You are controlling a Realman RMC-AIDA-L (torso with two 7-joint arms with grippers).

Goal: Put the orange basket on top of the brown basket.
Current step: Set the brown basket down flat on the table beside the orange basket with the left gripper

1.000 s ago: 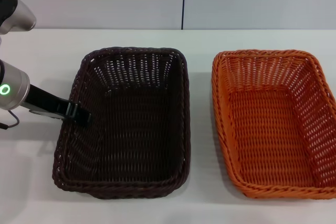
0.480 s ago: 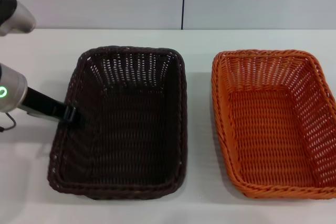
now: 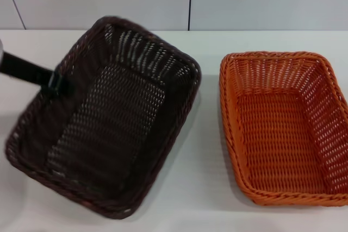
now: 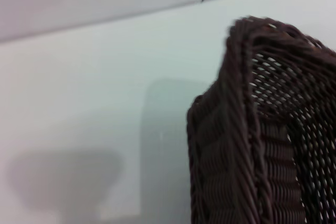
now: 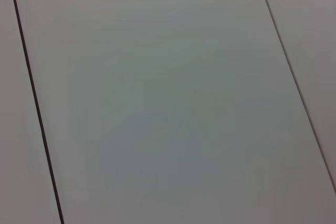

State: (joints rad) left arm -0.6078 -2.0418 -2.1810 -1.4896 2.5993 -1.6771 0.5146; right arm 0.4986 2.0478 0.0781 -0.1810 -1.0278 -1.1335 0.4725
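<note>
**Left gripper holds the brown basket up at a tilt**

The brown basket [image 3: 103, 120] fills the lower left of the head view, turned and tipped. The orange basket [image 3: 283, 126] sits flat on the white table [image 3: 206, 188] at the right, apart from it. Farther back, at the left edge, the left gripper [image 3: 54, 84] pinches the brown basket's rim.

No readable text, label, brand, number or sign anywhere in these views.
</note>
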